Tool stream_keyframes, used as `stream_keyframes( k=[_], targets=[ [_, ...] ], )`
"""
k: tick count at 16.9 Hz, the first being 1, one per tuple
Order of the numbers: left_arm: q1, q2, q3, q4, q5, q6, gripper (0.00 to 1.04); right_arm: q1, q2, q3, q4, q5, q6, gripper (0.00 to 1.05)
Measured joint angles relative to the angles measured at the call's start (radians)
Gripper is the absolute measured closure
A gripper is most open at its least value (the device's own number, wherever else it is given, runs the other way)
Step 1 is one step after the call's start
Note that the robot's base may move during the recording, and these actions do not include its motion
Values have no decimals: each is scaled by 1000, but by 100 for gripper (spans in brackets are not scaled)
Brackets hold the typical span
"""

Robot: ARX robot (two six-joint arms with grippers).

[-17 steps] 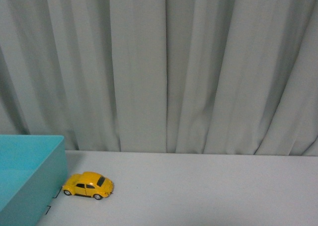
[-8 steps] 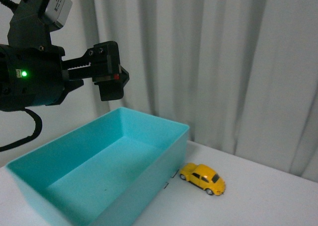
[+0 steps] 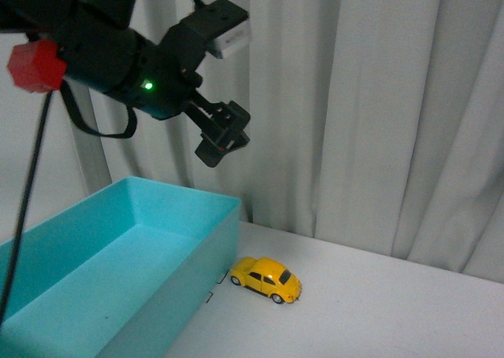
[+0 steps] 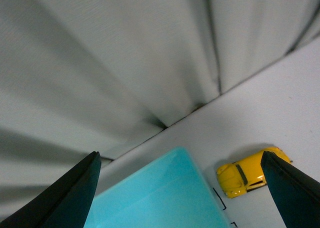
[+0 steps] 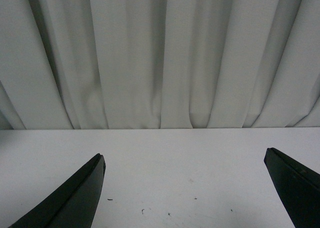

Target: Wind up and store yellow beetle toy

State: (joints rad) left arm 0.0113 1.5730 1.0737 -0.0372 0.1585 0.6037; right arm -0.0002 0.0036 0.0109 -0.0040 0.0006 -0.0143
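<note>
The yellow beetle toy [image 3: 266,279] stands on the white table, just beside the far corner of the teal box [image 3: 118,271]. My left gripper [image 3: 223,134] hangs open high above that corner, well above the toy, with nothing in it. In the left wrist view the left gripper [image 4: 180,158] frames the box's corner [image 4: 160,198], and the beetle toy [image 4: 250,172] lies near one dark finger [image 4: 287,188]. My right gripper [image 5: 185,155] is open over bare white table; the toy does not show in its view.
A grey curtain [image 3: 362,98] hangs right behind the table. A black cable [image 3: 27,201] drops from the left arm over the box's left side. White tabletop [image 3: 378,311] stretches to the right of the toy.
The front view has swung, so box and toy shift in frame. The left arm came into view and its gripper now hangs farther right. The toy stays beside the box's corner.
</note>
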Motion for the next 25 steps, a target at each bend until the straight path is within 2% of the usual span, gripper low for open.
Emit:
stream_keyframes(
  k=[3, 5, 9, 15, 25],
  targets=[
    [-50, 125, 204, -263, 1, 284, 7, 0, 0, 0, 0, 0, 0, 7],
    [-84, 227, 322, -454, -48, 484, 7, 0, 0, 0, 0, 0, 0, 7],
    [-127, 364, 434, -589, -139, 691, 7, 0, 0, 0, 0, 0, 0, 7],
    [-217, 564, 536, -615, -175, 845, 7, 0, 0, 0, 0, 0, 0, 7],
    [-185, 709, 594, -639, -185, 993, 7, 0, 0, 0, 0, 0, 0, 7]
  ],
)
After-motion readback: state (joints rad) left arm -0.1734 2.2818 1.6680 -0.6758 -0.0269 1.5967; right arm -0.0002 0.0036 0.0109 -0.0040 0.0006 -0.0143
